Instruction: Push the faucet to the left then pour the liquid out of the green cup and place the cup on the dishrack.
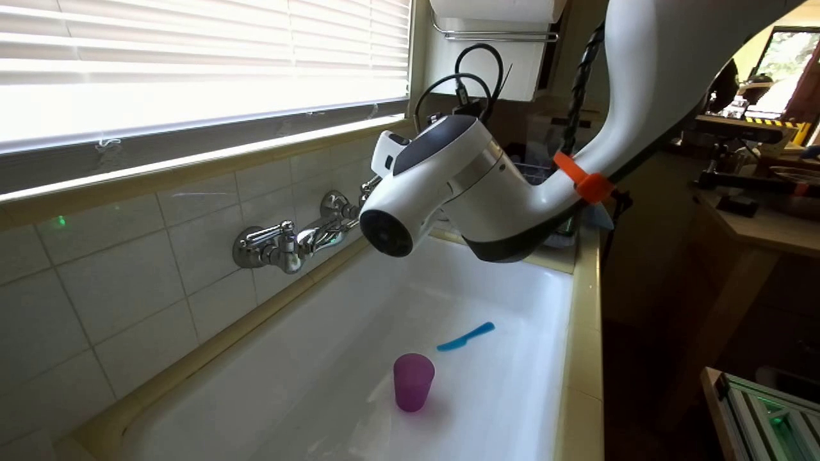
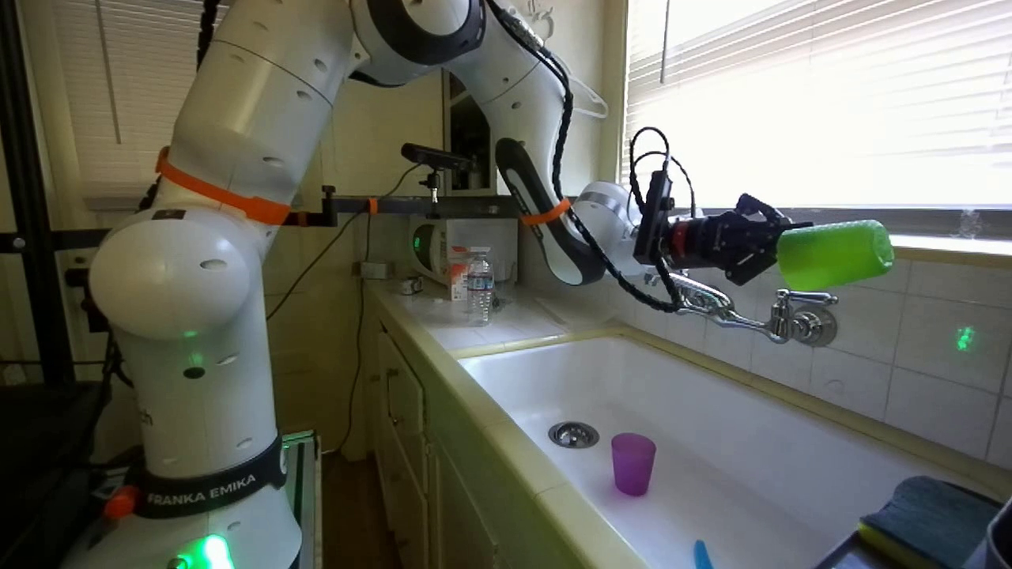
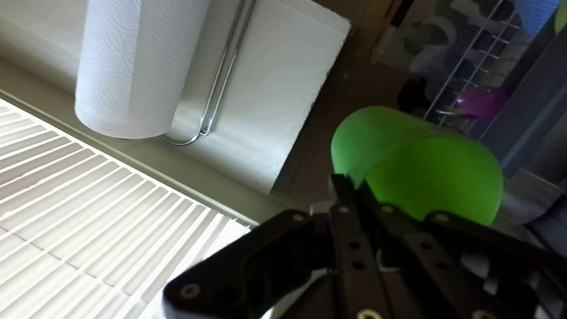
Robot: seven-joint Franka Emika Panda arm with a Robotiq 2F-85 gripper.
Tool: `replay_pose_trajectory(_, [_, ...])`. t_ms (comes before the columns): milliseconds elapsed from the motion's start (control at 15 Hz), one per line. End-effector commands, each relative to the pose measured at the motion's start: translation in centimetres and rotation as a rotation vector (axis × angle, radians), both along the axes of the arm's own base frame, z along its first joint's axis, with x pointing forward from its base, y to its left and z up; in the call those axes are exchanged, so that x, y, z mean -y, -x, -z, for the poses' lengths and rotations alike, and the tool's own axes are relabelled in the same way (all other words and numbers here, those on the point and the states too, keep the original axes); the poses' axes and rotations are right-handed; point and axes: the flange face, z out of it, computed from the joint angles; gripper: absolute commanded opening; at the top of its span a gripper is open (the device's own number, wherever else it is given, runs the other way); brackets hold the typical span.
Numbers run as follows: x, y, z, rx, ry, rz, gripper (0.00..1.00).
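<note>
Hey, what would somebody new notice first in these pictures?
Probably the bright green cup, held on its side by the robot's hand, seen above the faucet in an exterior view. Next, likely the purple cup standing upright in the white sink, then the orange-strapped white arm that extends over it.

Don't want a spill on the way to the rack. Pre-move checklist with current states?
1. Gripper closed on the green cup: ok, it pinches the wall in the wrist view.
2. Faucet pushed left: cannot tell, it is partly hidden in an exterior view.
3. Green cup emptied: cannot tell, it lies nearly sideways but its inside is not fully visible.
4. Green cup turned for set-down: not ok, held sideways; it probably needs rotating.
5. Free spot in the dishrack: cannot tell, the wrist view shows only part of it.
6. Purple cup apart from the held one: ok, it stands upright in the sink.
</note>
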Motion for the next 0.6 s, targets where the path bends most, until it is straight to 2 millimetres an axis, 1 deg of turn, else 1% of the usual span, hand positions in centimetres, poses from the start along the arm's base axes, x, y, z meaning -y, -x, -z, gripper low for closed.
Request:
replay_pose_trajectory(0, [0.7, 0.3, -1.0, 0.004, -0.179, -0.011, 0.01])
replay_pose_trajectory(267, [1.7, 0.3, -1.7, 0.036, -0.387, -0.006, 0.01])
replay_pose_trajectory(533, [3.1, 1.2, -3.0, 0.103, -0.570, 0.086, 0.01])
